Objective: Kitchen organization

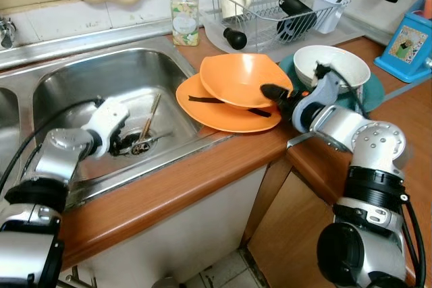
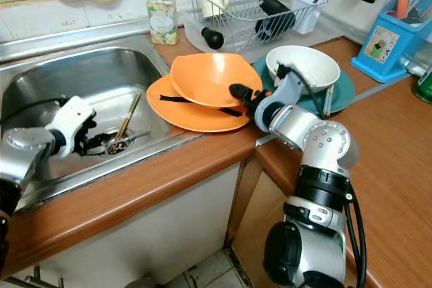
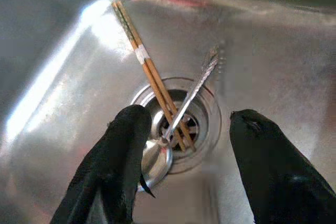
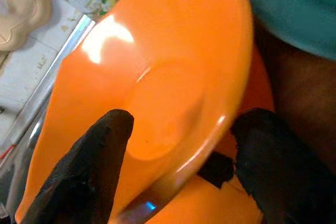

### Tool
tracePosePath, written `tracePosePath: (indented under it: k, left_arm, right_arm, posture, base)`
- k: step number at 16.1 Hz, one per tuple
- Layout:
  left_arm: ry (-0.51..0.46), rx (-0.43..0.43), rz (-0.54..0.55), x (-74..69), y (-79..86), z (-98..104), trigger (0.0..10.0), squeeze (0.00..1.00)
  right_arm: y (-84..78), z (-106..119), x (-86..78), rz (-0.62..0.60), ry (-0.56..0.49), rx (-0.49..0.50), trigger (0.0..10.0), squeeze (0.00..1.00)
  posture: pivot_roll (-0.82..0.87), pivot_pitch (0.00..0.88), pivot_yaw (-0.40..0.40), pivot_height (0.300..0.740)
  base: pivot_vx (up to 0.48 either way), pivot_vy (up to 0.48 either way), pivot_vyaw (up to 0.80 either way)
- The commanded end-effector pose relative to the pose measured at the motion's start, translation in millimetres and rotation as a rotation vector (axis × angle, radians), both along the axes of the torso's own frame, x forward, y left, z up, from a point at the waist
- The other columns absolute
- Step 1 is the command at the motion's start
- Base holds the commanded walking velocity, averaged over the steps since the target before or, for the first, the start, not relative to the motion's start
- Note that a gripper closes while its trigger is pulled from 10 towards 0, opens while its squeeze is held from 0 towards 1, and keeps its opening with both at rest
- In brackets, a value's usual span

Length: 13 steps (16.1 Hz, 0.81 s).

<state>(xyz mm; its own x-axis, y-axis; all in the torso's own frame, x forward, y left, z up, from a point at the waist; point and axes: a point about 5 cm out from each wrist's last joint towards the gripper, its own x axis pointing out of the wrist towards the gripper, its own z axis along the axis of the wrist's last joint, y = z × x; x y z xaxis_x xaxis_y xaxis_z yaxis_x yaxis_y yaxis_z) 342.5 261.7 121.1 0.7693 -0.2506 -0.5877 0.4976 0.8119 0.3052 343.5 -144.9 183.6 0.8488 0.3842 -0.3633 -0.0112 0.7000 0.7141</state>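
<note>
Fingers wide both sides: right gripper straddles rim of top orange bowl on counter; left gripper over chopsticks and spoon at sink drain. Risk: shallow rim pinch, bowl slips

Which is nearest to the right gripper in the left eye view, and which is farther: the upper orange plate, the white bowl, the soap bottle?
1. Upper orange plate: its rim sits between the fingers of the right gripper.
2. White bowl: just behind the gripper, on the teal plate.
3. Soap bottle: farthest, by the back wall beside the sink.
</note>
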Motion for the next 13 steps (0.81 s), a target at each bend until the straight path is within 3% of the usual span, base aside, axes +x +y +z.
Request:
tracePosePath:
  k: [1, 2, 4, 5, 6, 9, 13]
  left_arm:
    - [0.017, -0.009, 0.018, 1.1, -0.4, 2, 10.0, 1.0]
    - [0.051, -0.028, 0.066, 0.5, 1.3, -1, 10.0, 1.0]
    - [0.031, -0.059, 0.085, 3.4, -1.3, 4, 10.0, 0.99]
    - [0.012, -0.059, 0.084, 4.6, -1.8, 7, 10.0, 0.92]
    - [-0.066, -0.05, 0.059, 7.9, -4.8, 15, 10.0, 0.0]
    - [-0.205, -0.097, 0.053, 11.3, -12.3, 30, 10.0, 0.0]
    - [-0.369, -0.256, 0.048, 6.5, -29.6, 56, 10.0, 0.0]
  right_arm:
    - [1.1, 1, 1.5, -0.01, 0.011, 0.024, 2.4, 0.0]
    - [1.7, -2, 1.7, -0.025, 0.03, 0.052, 0.0, 0.0]
    - [3.2, -3, 1.9, -0.036, 0.041, 0.086, 0.0, 0.0]
    - [3.4, -3, 2.0, -0.037, 0.041, 0.089, 0.0, 0.0]
    - [3.4, -1, 2.5, -0.043, 0.033, 0.106, 0.0, 0.0]
    - [2.5, 2, 2.5, -0.053, 0.018, 0.133, 0.0, 0.0]
    - [4.0, 1, -0.2, -0.045, 0.015, 0.138, 0.0, 0.0]
  posture:
    - [0.01, 0.0, 0.0, 0.74]
    - [0.01, 0.0, 0.0, 0.74]
    - [0.01, 0.0, 0.002, 0.74]
    - [0.01, 0.0, 0.003, 0.74]
    - [0.01, 0.0, 0.006, 0.74]
    - [0.01, 0.0, 0.009, 0.74]
    - [0.01, 0.0, 0.009, 0.74]
  base:
    - [0.0, 0.0, 0.0]
    - [0.0, 0.0, 0.0]
    - [0.0, 0.0, 0.0]
    - [0.0, 0.0, 0.0]
    - [0.0, 0.0, 0.0]
    - [0.0, 0.0, 0.0]
    - [0.0, 0.0, 0.0]
